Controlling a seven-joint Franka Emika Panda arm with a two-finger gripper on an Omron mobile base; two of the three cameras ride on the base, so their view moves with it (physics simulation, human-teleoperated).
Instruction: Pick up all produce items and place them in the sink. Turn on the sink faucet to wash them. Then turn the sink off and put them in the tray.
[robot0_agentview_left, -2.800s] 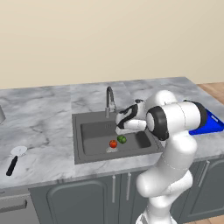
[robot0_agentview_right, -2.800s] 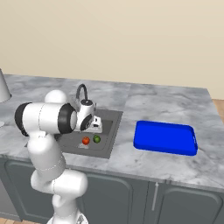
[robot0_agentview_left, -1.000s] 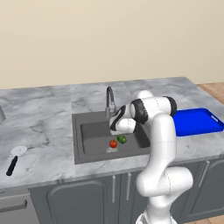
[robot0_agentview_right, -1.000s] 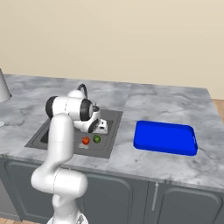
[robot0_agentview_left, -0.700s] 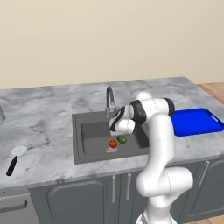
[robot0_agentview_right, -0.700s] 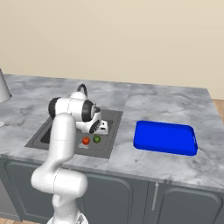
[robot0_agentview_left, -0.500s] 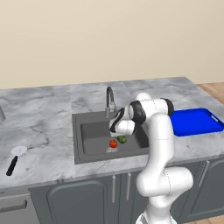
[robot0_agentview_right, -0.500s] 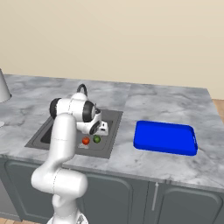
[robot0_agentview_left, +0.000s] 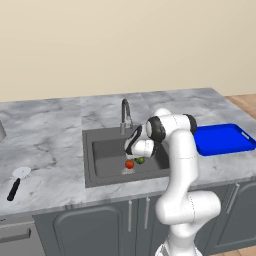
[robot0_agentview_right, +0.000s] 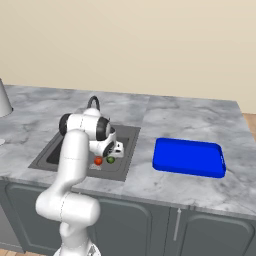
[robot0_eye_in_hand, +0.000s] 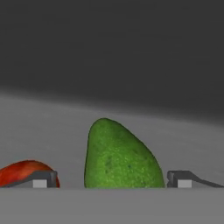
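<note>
Between the open hand's (robot0_eye_in_hand: 112, 181) fingertips stands the green item (robot0_eye_in_hand: 120, 157).

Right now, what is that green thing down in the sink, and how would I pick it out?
Find the dark grey sink set in the marble counter, under the curved faucet. On the basin floor, near its front edge, two small items lie side by side. The green produce item is pear-shaped with speckled skin, sitting between the open gripper fingertips; its neighbour, the red-orange item, is round.
</note>
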